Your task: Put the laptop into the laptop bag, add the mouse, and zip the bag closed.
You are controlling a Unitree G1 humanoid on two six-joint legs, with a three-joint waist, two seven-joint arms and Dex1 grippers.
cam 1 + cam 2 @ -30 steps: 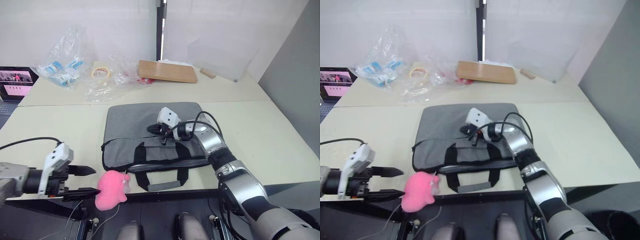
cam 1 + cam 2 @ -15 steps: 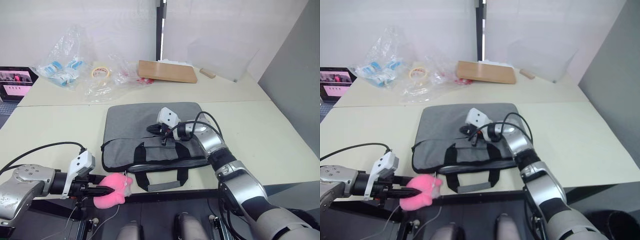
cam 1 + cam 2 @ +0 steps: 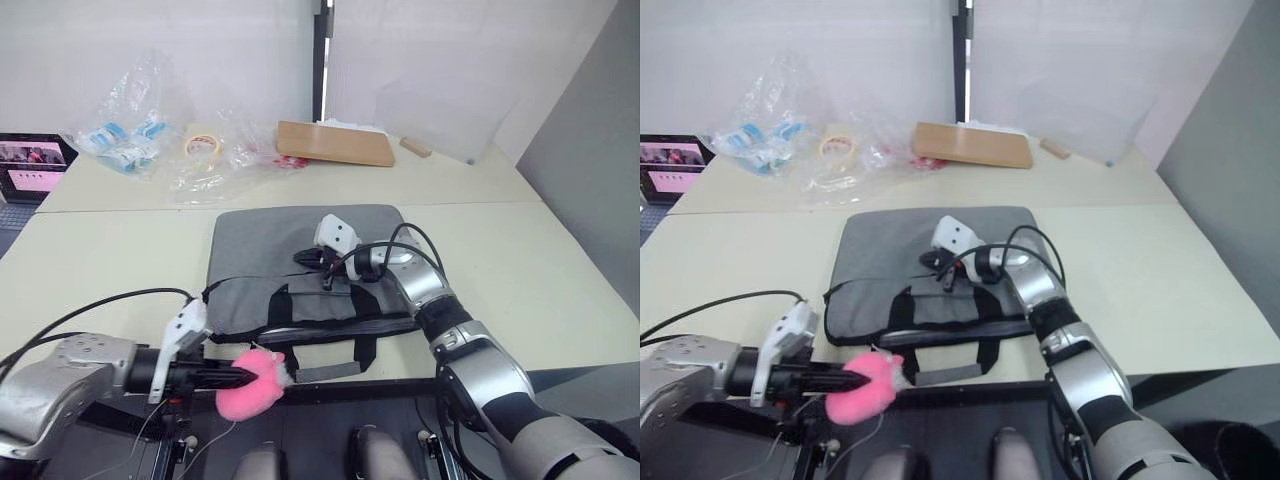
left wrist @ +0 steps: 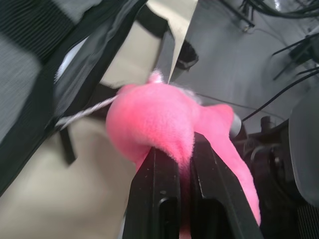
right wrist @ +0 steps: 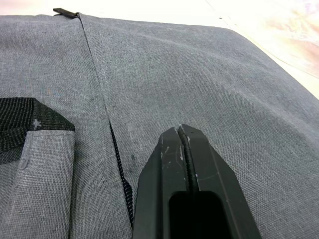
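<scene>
Left eye view is showing the flat grey woven-fabric laptop bag lying on the cream table, its black ribbed strap handles reaching toward the near edge. Laptop and mouse are not identifiable in these frames, so whether they are inside cannot be told. The bag's near edge is gaping open in the left wrist view, so zipping appears outstanding. The left pincer is clamping a pink fluffy plush ball just off the table's near edge, beside a handle. The right pincer is resting with fingers pressed together on the bag's top, holding nothing.
</scene>
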